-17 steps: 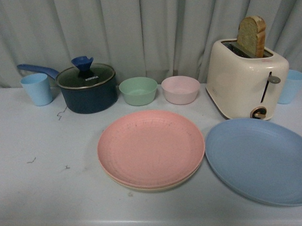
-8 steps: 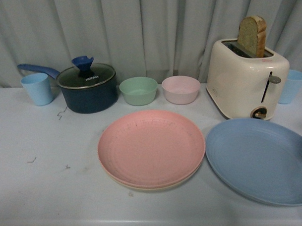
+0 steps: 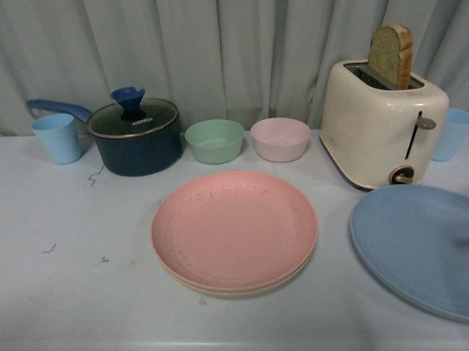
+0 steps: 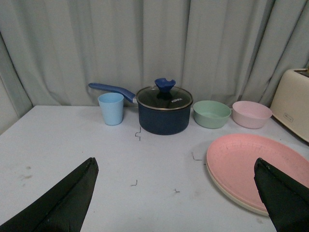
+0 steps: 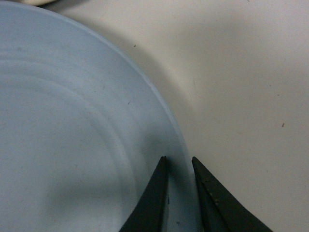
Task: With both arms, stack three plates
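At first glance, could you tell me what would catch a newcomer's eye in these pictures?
The pink plate sits mid-table on the beige plate. To its right lies the blue plate, its rim between the jaws of the right gripper. Behind it, a cream toaster holds a bread slice.

The blue plate (image 3: 422, 250) is running off the front view's right edge. The pink plate (image 3: 234, 229) is covering the cream plate (image 3: 227, 293) except a thin rim. The toaster (image 3: 383, 124) is hiding part of the right cup (image 3: 455, 133). The left cup (image 3: 57, 138) is hiding part of the pan handle (image 3: 59, 108).
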Robot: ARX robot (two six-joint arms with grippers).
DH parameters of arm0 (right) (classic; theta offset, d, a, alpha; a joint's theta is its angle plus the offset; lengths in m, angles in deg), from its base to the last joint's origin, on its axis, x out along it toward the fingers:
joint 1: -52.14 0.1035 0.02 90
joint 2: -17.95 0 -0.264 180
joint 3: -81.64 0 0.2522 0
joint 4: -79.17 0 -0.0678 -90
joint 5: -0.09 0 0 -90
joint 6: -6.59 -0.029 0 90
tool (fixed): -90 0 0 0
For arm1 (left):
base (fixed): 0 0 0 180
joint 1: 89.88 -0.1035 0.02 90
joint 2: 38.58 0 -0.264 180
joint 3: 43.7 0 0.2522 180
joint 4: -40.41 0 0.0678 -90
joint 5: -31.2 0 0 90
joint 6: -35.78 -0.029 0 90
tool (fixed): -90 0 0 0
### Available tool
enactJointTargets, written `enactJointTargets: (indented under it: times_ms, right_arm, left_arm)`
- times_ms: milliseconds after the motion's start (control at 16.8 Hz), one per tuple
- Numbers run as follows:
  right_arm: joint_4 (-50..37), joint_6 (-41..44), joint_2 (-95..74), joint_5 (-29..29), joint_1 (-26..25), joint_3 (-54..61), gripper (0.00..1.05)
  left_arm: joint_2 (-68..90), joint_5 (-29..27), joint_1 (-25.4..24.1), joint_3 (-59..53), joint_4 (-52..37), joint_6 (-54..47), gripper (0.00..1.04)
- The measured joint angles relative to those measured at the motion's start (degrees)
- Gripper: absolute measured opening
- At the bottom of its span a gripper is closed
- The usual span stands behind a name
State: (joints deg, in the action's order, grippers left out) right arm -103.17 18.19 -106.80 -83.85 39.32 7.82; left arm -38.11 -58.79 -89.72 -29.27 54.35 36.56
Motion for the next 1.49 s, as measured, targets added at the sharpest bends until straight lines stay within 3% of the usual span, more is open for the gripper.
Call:
enactJointTargets:
  times_ms: [119,178,416,595,773,892,1130,1487]
  right_arm:
    - [0.63,-2.32,2.16,2.62,-0.55,1.95,0.05]
    - [1.53,-4.17,4.57,4.04,-0.74,4.04,0.03]
    - [4.85,-6.19,20.57,7.8,-2.54,13.55,0.03]
    - [10.45,-9.49,35.08,14.34,-3.91,15.82,0.03]
    - [7.96,-19.15,41.59,18.88,2.75,15.39,0.03]
    - [4.46,-24.96,37.55,14.86,9.92,14.64,0.03]
    - [0.96,-31.21,25.44,9.4,19.23,8.79,0.03]
    - [0.13,-34.14,13.62,4.66,24.61,2.8,0.03]
  left_arm:
    - [0.0,-0.02,0.0,0.0,0.0,0.0,0.98]
    - [0.0,0.0,0.0,0.0,0.0,0.02,0.98]
    - [0.0,-0.02,0.0,0.0,0.02,0.0,0.98]
    - [0.0,0.0,0.0,0.0,0.0,0.0,0.98]
    - [0.0,-0.02,0.0,0.0,0.0,0.02,0.98]
    - [0.0,-0.02,0.0,0.0,0.02,0.0,0.98]
    - [0.0,-0.02,0.0,0.0,0.0,0.0,0.98]
    - [0.0,-0.02,0.0,0.0,0.02,0.0,0.98]
